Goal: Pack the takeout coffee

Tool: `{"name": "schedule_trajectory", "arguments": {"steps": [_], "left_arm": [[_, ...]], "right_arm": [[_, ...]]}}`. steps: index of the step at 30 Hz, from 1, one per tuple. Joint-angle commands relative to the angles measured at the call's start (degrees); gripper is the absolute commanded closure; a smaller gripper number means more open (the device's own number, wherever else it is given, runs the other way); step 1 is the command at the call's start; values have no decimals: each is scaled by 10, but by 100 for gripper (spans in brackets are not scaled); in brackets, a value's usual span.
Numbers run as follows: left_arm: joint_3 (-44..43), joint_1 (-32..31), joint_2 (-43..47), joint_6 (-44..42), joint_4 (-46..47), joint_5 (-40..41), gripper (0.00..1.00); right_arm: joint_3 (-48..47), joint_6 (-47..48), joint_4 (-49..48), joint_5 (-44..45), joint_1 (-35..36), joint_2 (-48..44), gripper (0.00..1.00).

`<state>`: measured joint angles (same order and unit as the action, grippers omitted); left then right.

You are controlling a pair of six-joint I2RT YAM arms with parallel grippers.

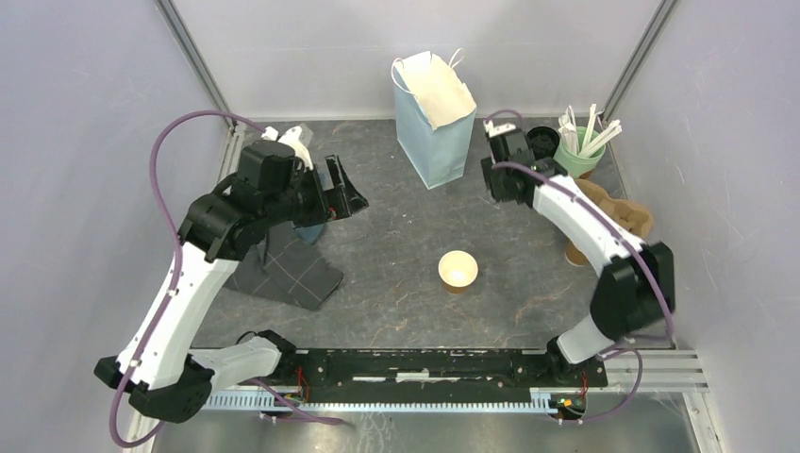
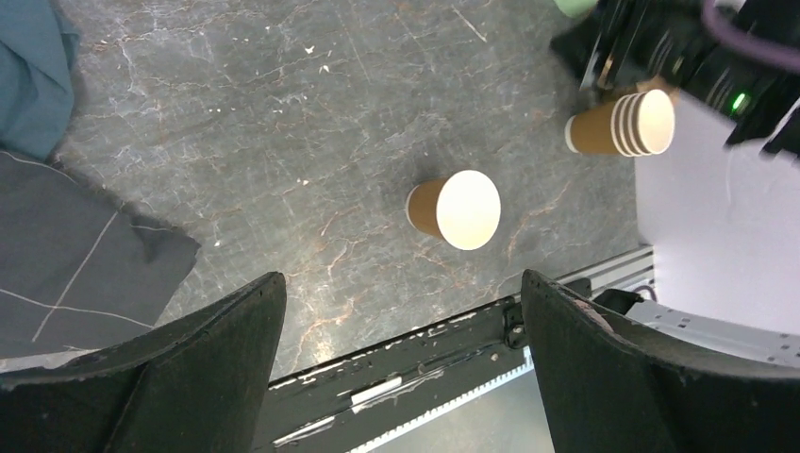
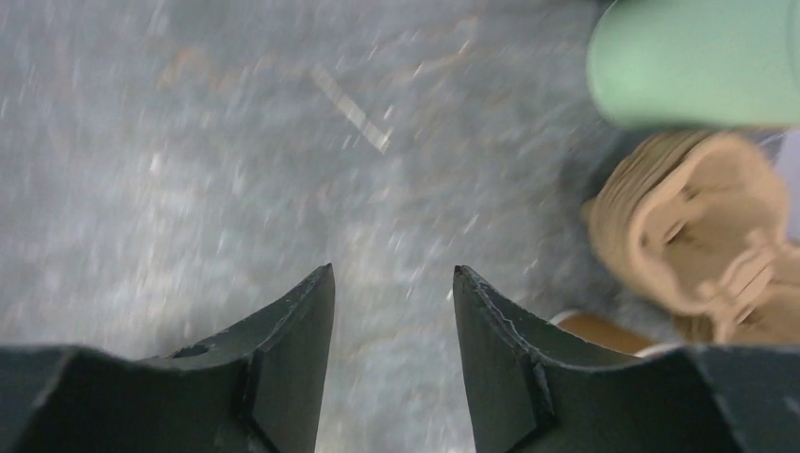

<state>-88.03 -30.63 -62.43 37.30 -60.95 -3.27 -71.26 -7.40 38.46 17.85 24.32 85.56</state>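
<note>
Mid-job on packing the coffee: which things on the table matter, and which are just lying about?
Job, likely: lone lidless kraft cup, black lid, blue paper bag, pulp carrier.
Lying about: stacked cups, green cup of sticks, dark cloth.

The table [image 1: 396,311] has a dark marbled surface. A blue paper bag [image 1: 432,132] stands upright at upper centre, mouth open. A lidless paper cup [image 1: 458,271] stands upright just right of centre, apart from everything else. A grey cloth [image 1: 292,272] lies at left. At upper right, a green cup [image 1: 577,159] holds white sticks, with a black lid [image 1: 542,140] just beside it and a brown pulp carrier [image 1: 618,209] below. The left gripper [image 1: 347,189] hangs at centre-left, jaws apart and empty. The right gripper [image 1: 495,142] sits between bag and lid; its jaws are part open.
</note>
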Motion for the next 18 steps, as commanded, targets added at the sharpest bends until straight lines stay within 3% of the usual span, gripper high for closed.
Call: {"name": "schedule_trajectory", "arguments": {"steps": [1, 8, 18], "left_arm": [[-4, -2, -44, -60, 18, -18, 0], [-45, -1, -94, -146, 17, 6, 0], [-34, -1, -107, -197, 17, 31, 0]], "right_arm": [[-131, 35, -59, 28, -60, 97, 45], [-355, 19, -57, 25, -122, 280, 55], [-490, -56, -81, 17, -162, 417, 43]]}}
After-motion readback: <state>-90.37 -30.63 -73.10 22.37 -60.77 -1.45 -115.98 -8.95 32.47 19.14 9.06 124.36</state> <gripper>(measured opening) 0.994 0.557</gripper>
